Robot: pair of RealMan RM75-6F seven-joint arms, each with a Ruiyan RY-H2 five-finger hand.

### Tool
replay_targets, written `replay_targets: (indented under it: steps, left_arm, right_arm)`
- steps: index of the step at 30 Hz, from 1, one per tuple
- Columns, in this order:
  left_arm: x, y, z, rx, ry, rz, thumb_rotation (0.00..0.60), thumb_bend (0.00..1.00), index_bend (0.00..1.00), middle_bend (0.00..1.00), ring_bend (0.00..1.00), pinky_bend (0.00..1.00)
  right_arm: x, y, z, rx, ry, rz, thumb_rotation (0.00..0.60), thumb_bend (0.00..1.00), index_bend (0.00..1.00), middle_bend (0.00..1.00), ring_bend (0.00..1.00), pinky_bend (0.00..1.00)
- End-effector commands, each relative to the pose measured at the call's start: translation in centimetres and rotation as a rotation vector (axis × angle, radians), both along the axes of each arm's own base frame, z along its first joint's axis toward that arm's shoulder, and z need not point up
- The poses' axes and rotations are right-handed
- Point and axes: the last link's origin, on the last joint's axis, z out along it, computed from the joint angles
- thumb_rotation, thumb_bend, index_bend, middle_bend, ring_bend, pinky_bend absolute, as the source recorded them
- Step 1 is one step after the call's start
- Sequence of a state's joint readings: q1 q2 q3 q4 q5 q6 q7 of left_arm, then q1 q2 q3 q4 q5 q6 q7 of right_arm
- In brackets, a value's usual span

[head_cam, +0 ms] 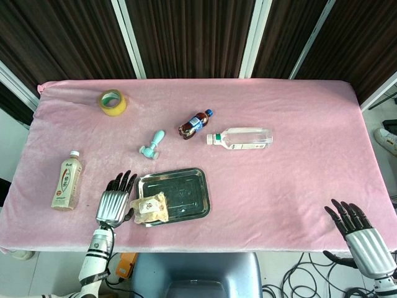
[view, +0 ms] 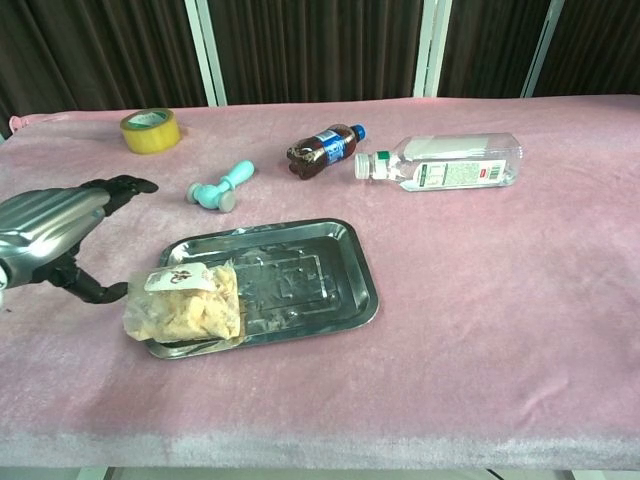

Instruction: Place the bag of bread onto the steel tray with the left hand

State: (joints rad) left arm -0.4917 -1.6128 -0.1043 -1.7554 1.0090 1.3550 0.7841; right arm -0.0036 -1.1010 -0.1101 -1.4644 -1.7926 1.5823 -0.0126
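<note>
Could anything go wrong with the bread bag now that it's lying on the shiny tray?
Maybe. The bag of bread lies at the near-left corner of the steel tray, hanging over its rim, so it might slide off. The left hand is open just beside it; moving away, it could catch the bag. Nothing else looks at risk.

No label on the bottles or bread bag can be read.

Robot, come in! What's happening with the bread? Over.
Left hand open, beside tray. Right hand open, off table. Bag of bread lying on steel tray, overhanging near-left corner. Nothing in the way.
</note>
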Motion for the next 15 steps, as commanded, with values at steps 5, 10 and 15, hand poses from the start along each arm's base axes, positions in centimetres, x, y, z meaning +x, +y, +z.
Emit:
replay_targets:
  steps: [5,10,15]
  left_arm:
    - [-1.9,-0.2,1.3,0.026,0.030,0.037,0.600,0.30,0.00,0.00,0.00,0.17]
    - [-3.5,-0.5,4.0,0.106,0.081,0.049,0.600,0.31,0.00,0.00,0.00,0.18]
    - [-6.1,-2.5,8.6,0.212,0.103,0.052,0.600,0.32,0.00,0.00,0.00,0.18]
  right_arm:
    - [0.0,-0.1,-0.1,0.000,0.002,-0.004,0.600,0.03,0.00,0.00,0.00,0.21]
    - [0.0,0.0,0.0,0.001,0.001,-0.006,0.600,0.03,0.00,0.00,0.00,0.21]
    - [0.1,-0.1,0.1,-0.010,-0.008,-0.004,0.600,0.03,0.00,0.00,0.00,0.21]
